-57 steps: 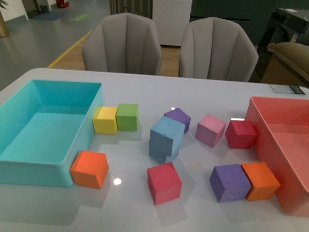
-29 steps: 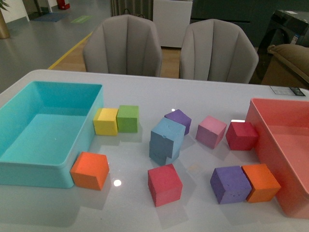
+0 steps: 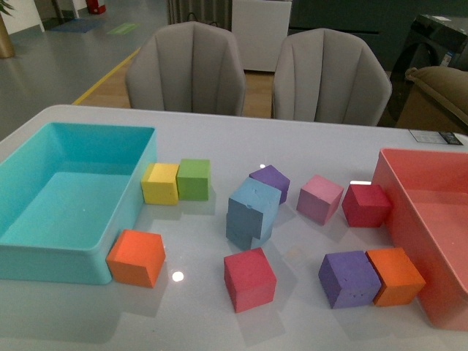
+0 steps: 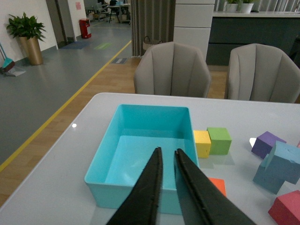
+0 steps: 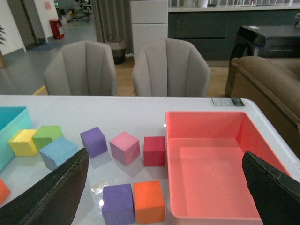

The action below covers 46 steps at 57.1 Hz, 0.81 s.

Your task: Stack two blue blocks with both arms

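In the front view the two matte sky-blue foam cubes sit at the centre of the frame on the glossy white table, already one on the other: the upper cube rests skewed and tilted on the darker-looking lower one, overhanging it toward the right. Neither arm appears in that view, so both look well clear of the pair. The left gripper, seen from its wrist camera, has its black ribbed fingers almost closed with only a narrow slit between them and nothing held; it hangs over the near wall of the large turquoise plastic bin, and the blue cubes lie toward the right edge of that frame, past the yellow foam cube and green foam cube. The right gripper is spread wide and empty, with the blue pair at the left of its frame. A purple foam cube is just behind the stack and a red foam cube just in front, so I judge the open room for any correcting approach lies at the stack's left and right sides.
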Each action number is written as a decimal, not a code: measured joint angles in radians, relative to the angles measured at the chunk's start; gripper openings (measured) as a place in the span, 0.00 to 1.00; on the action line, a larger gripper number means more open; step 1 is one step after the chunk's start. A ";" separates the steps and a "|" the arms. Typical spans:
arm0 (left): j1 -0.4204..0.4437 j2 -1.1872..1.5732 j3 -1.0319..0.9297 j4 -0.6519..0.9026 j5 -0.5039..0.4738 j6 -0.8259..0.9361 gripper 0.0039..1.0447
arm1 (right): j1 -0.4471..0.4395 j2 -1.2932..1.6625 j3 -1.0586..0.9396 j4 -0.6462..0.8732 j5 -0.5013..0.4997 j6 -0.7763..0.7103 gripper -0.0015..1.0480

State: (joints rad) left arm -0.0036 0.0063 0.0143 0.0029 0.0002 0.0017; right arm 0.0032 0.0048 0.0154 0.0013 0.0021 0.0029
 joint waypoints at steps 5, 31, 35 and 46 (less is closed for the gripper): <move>0.000 0.000 0.000 0.000 0.000 0.000 0.35 | 0.000 0.000 0.000 0.000 0.000 0.000 0.91; 0.000 0.000 0.000 0.000 0.000 0.000 0.92 | 0.000 0.000 0.000 0.000 0.000 0.000 0.91; 0.000 0.000 0.000 0.000 0.000 0.000 0.92 | 0.000 0.000 0.000 0.000 0.000 0.000 0.91; 0.000 0.000 0.000 0.000 0.000 0.000 0.92 | 0.000 0.000 0.000 0.000 0.000 0.000 0.91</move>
State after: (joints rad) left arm -0.0036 0.0063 0.0143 0.0029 0.0002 0.0021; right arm 0.0032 0.0048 0.0154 0.0013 0.0021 0.0029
